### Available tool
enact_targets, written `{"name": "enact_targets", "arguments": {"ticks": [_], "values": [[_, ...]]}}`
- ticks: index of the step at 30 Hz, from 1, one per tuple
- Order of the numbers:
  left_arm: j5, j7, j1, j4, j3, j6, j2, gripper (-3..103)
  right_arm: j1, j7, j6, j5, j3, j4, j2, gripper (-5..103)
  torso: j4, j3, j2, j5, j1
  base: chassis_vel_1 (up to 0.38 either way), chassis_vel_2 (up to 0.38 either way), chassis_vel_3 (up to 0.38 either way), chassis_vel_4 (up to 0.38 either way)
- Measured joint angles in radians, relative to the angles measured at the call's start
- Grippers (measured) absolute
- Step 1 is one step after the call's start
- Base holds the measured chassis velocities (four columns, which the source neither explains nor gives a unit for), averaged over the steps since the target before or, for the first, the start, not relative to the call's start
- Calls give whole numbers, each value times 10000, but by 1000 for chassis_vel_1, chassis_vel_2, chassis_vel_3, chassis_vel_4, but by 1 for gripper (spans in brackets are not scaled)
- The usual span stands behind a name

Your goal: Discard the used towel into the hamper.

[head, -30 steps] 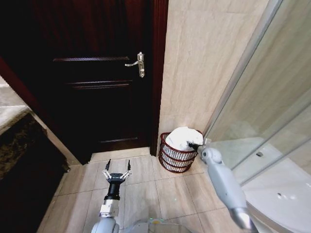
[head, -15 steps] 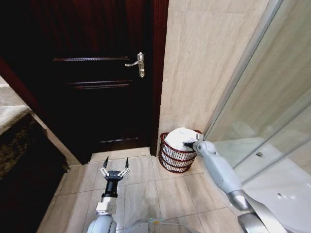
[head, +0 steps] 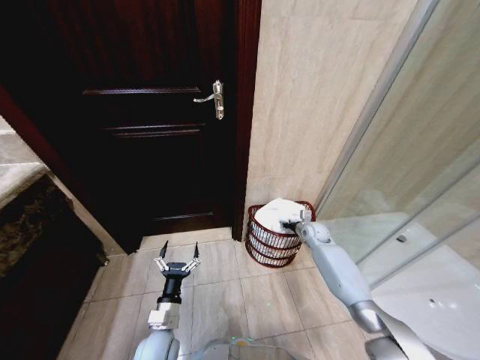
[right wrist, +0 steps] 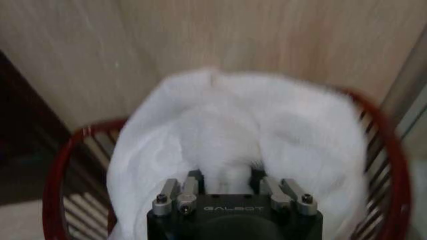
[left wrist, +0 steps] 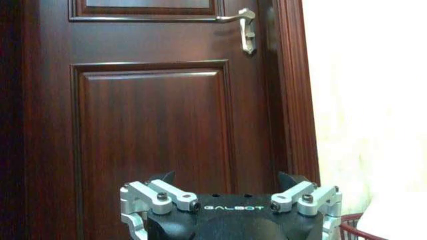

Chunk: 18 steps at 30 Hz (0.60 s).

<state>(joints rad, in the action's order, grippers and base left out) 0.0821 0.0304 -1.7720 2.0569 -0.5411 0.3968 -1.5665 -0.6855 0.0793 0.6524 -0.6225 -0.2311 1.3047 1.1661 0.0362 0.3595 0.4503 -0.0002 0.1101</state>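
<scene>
The hamper (head: 271, 244), a small round red-brown wire basket, stands on the floor against the tiled wall, just right of the door frame. The white used towel (head: 272, 211) fills it and bulges above the rim. My right gripper (head: 289, 223) reaches over the hamper's right rim, down onto the towel. In the right wrist view its fingers are sunk into the towel (right wrist: 233, 125) and opening, with a fold between them, inside the hamper's red rim (right wrist: 57, 165). My left gripper (head: 180, 252) hangs open over the floor tiles in front of the door, holding nothing.
A dark wooden door (head: 150, 127) with a metal handle (head: 213, 98) is shut, left of the hamper. A glass shower screen (head: 405, 150) and white shower tray (head: 442, 300) lie to the right. A dark counter edge (head: 30, 225) runs along the left.
My right gripper has moved left from the hamper's right rim to over the towel. The left gripper has barely moved.
</scene>
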Motion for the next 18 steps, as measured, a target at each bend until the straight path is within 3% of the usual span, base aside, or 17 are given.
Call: {"name": "enact_targets", "arguments": {"ticks": [1, 3, 5, 7, 9, 11, 12, 13, 14, 15, 17, 18], "values": [[10, -24, 35, 0, 19, -19, -7, 100, -85, 93, 105, -43, -25, 434, -142, 54, 3, 0, 0, 2, 0, 0, 0, 0, 0], [13, -28, 48, 6, 24, -30, -7, 100, -180, 147, 199, -83, -61, 766, -234, 54, 3, 1, 0, 3, 1, 0, 0, 0, 0], [5, -31, 53, 77, 28, -69, -7, 100, -572, 342, 334, -142, -217, 1691, -392, 66, 4, -1, 0, 0, 0, 0, 0, 0, 0], [2, -31, 53, 93, 29, -76, -11, 100, -716, 410, 309, -141, -283, 1940, -417, 71, 4, -1, 0, 1, 0, 0, 0, 0, 0], [-7, -10, 40, 141, 24, -81, -40, 100, -1454, 493, -89, -81, -615, 2861, -440, 82, 5, -1, 0, 1, 0, 0, 0, 0, 0], [-15, -7, 25, 158, 26, -82, -48, 100, -1703, 492, -298, -47, -741, 3126, -434, 82, 2, -1, 0, 5, 0, 0, 0, 0, 0], [-47, 86, -20, 185, 21, -109, -90, 100, -2780, 476, -1307, 382, -1234, 4239, -336, 88, 2, -2, 0, 4, 0, 0, 0, 0, 0], [-49, 104, -29, 189, 21, -121, -94, 100, -2978, 468, -1539, 513, -1305, 4437, -315, 93, 2, -3, 0, 4, -1, 0, 0, 0, 0], [-90, 164, -71, 227, 20, -220, -105, 100, -3754, 433, -2445, 1180, -1609, 5202, -192, 97, 2, -2, 0, 1, 0, 0, 0, 0, 0], [-90, 164, -71, 227, 20, -220, -105, 100, -3754, 433, -2445, 1180, -1609, 5202, -192, 97, 2, -2, 0, 1, 0, 0, 0, 0, 0], [-173, 214, -126, 305, 22, -416, -100, 100, -4813, 434, -3398, 2085, -1936, 6100, 34, 100, 4, -3, 1, -2, -1, 0, 0, 0, 0], [-193, 220, -133, 322, 22, -466, -96, 100, -4982, 438, -3528, 2210, -1983, 6206, 78, 100, 4, -3, 1, -2, -1, 0, 0, 0, 0]]}}
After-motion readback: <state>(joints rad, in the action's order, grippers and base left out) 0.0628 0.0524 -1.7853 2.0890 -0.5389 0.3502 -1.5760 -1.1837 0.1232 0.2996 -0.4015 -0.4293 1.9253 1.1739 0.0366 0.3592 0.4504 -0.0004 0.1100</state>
